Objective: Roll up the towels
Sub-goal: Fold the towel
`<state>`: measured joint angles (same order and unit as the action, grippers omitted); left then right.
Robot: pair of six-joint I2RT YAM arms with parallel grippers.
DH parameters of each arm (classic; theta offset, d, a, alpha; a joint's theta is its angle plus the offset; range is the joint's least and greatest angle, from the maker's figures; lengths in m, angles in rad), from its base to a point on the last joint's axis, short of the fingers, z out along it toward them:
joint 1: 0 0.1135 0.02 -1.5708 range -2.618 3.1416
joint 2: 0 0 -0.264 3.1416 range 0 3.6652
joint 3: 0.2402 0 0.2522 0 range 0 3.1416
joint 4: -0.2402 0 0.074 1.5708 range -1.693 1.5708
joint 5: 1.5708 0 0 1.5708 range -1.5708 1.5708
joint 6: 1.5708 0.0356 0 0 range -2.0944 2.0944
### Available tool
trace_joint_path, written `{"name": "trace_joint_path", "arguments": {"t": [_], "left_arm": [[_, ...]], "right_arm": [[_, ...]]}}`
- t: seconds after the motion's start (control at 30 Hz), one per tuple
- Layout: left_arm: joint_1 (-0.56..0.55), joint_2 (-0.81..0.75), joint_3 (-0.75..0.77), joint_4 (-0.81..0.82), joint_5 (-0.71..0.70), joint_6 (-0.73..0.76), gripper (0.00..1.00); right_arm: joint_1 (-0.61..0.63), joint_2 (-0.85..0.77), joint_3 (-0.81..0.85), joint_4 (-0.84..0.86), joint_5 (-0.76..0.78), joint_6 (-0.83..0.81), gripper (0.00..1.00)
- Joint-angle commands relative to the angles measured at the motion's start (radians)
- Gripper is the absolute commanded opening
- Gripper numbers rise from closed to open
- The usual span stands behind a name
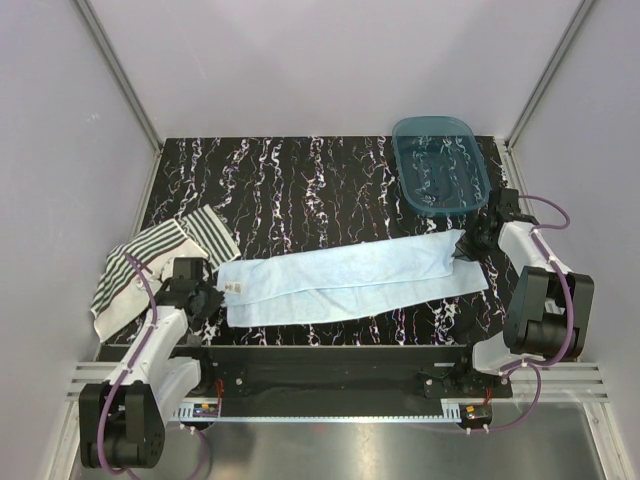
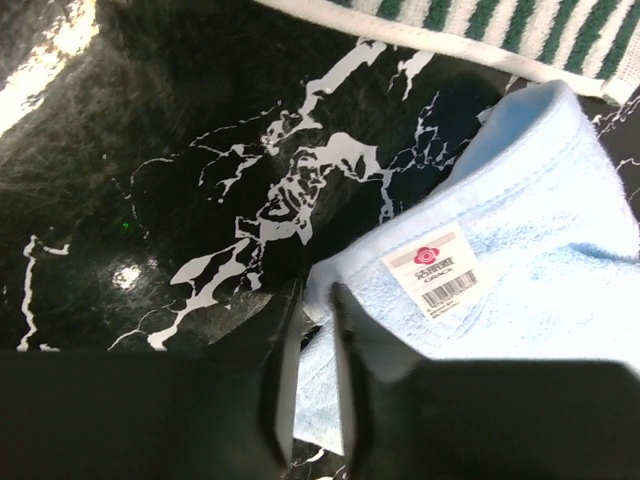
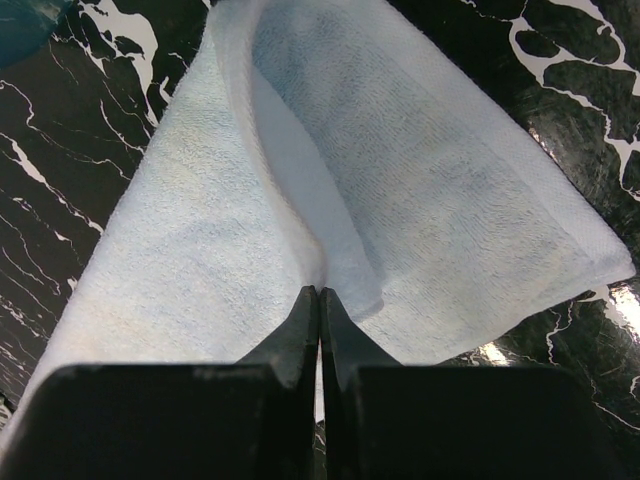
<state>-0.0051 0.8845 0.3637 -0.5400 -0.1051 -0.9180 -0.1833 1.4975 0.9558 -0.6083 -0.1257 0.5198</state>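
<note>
The light blue towel lies spread out lengthwise across the middle of the marble table, folded over along its length. My left gripper is at its left end, and in the left wrist view my left gripper has its jaws drawn close with the light blue towel corner between them, near a white barcode label. My right gripper is at the right end. Seen from the right wrist, my right gripper is shut, pinching a raised fold of the light blue towel. The green-and-white striped towel lies crumpled at the far left.
A translucent teal plastic tub stands at the back right, just beyond the right arm; its corner shows in the right wrist view. The striped towel's edge lies close behind the blue towel's left corner. Grey walls enclose the table.
</note>
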Motion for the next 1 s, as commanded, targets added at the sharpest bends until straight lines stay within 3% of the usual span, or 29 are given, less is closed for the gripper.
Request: {"name": "trace_joint_path", "arguments": {"t": [0.0,0.13,0.6,0.97], "left_arm": [[0.005,0.011,-0.009,0.048,-0.001,0.016,0.17],[0.004,0.004,0.006,0.055,0.007,0.033,0.01],[0.005,-0.05,0.253,-0.112,0.041,0.1,0.0],[0.005,-0.145,0.265,-0.179,0.097,0.139,0.0]], "right_arm": [[0.005,0.0,0.026,0.005,-0.014,-0.012,0.0],[0.007,-0.003,0.034,-0.002,-0.02,-0.012,0.0],[-0.015,-0.078,0.166,-0.116,0.049,0.016,0.0],[-0.198,-0.148,0.112,-0.13,0.055,0.028,0.0]]}}
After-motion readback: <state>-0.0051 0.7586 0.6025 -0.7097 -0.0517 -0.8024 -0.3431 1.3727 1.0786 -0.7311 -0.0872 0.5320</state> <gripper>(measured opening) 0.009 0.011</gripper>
